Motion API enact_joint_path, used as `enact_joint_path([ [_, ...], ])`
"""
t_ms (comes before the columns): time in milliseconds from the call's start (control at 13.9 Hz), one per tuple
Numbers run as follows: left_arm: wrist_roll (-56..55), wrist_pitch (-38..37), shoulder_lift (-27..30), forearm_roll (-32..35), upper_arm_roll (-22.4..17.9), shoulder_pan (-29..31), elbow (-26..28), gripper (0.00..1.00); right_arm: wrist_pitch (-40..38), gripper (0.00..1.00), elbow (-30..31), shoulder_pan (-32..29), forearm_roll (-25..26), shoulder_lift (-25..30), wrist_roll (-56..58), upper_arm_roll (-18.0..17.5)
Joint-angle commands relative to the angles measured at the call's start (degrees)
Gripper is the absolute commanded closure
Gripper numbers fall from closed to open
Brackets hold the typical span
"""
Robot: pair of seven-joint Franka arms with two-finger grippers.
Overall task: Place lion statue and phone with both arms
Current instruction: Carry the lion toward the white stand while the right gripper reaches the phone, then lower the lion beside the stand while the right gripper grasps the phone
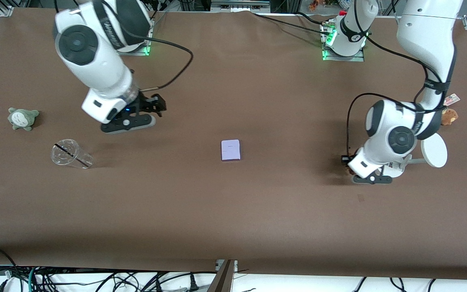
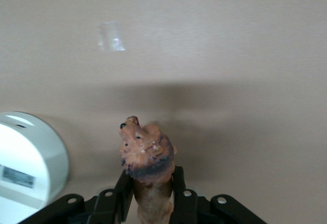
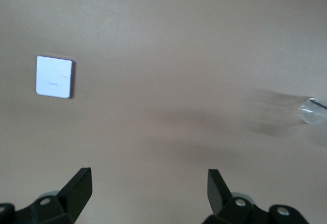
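Note:
The lion statue (image 2: 147, 155), orange-brown with a dark mane, stands head-up between the black fingers (image 2: 179, 183) of my left gripper (image 2: 149, 179), which is shut on its body. In the front view this gripper (image 1: 350, 168) is low at the table toward the left arm's end, and the arm hides the statue. The phone (image 1: 230, 150), a flat lavender-white rectangle, lies flat in the middle of the table, also in the right wrist view (image 3: 55, 76). My right gripper (image 1: 159, 106) hangs open and holds nothing (image 3: 149, 183), over bare table toward the right arm's end.
A white round-based stand (image 1: 434, 150) sits close beside the left gripper, seen in the left wrist view too (image 2: 25, 162). A brown plush (image 1: 449, 116) and a small card (image 1: 451, 99) lie farther back. A clear cup (image 1: 69, 154) stands upright near a grey-green plush (image 1: 22, 118).

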State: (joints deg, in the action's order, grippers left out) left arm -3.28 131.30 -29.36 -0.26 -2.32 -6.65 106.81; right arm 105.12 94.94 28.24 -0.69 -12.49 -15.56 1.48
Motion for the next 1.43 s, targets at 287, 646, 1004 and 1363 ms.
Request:
enact_joint_path([
  [287,8.73,1.94,0.62,-6.85,-2.43,0.85,2.34,1.00,12.28,0.00,-0.63,9.01,-0.80,-11.40,-10.62,0.36],
  [646,7.33,3.60,-0.87,-6.85,-2.43,0.06,3.05,0.99,23.63,0.00,-0.63,12.80,-0.71,-20.28,-19.51,0.36],
  [1004,6.97,6.86,-1.40,-6.85,-2.51,-0.21,5.07,0.98,26.81,0.00,-7.02,15.26,-0.80,-27.84,-21.17,0.36],
  [1363,4.96,7.13,-1.93,-6.85,-2.43,-0.21,4.90,0.21,27.25,0.00,-13.64,16.32,-0.71,-34.00,-22.76,0.36],
])
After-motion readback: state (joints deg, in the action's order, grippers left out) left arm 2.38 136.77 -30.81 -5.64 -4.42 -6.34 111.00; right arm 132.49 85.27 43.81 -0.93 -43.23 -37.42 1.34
